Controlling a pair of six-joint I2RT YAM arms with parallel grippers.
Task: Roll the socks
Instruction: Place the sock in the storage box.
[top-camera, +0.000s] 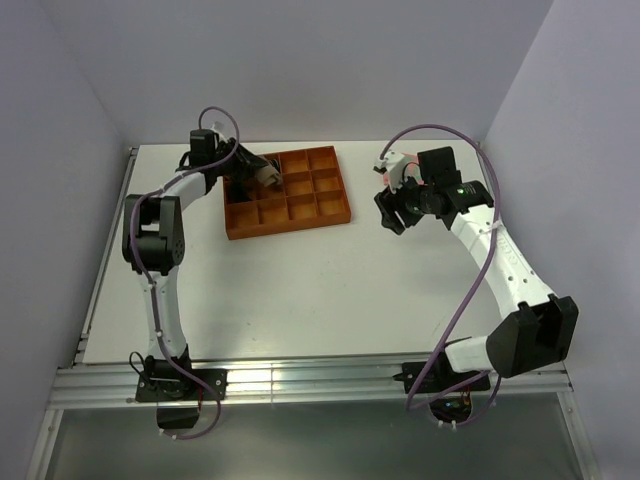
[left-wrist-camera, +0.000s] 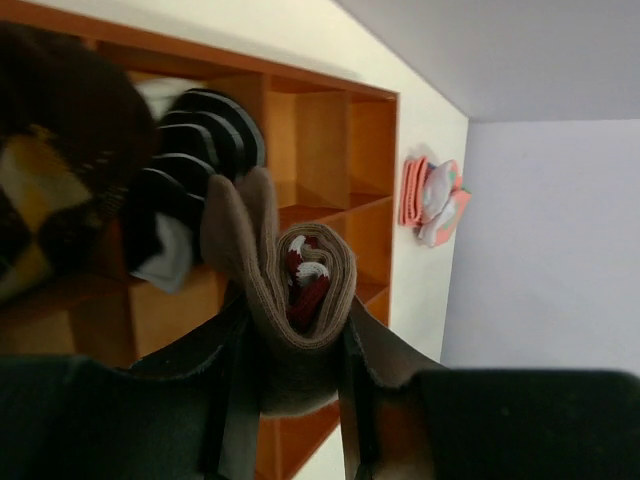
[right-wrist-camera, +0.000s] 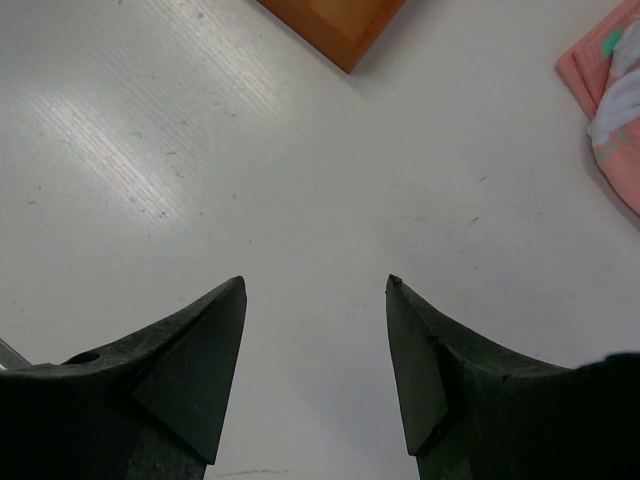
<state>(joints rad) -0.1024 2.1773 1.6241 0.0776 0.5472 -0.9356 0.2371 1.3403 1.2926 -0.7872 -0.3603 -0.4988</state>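
Tan-brown sock (left-wrist-camera: 262, 250) is seen rolled into a coil, with its maroon-and-white cuff tucked at the centre. It is clamped between the two fingers of the left gripper (left-wrist-camera: 293, 338), which press on either side of the roll. In the top view the roll is held at the far-left part of the orange tray (left-wrist-camera: 330, 140); which compartment it is over cannot be told. The black sock (left-wrist-camera: 200, 140) with thin white stripes is lying below the roll, inside the tray. A blurred checkered sock (left-wrist-camera: 50, 180) lies just beside it. The right gripper (right-wrist-camera: 315, 290) is spread wide and holds nothing above the white table (right-wrist-camera: 200, 150), well apart from the tray. Pink-and-green socks (left-wrist-camera: 432, 200) lie on the table beyond the tray.
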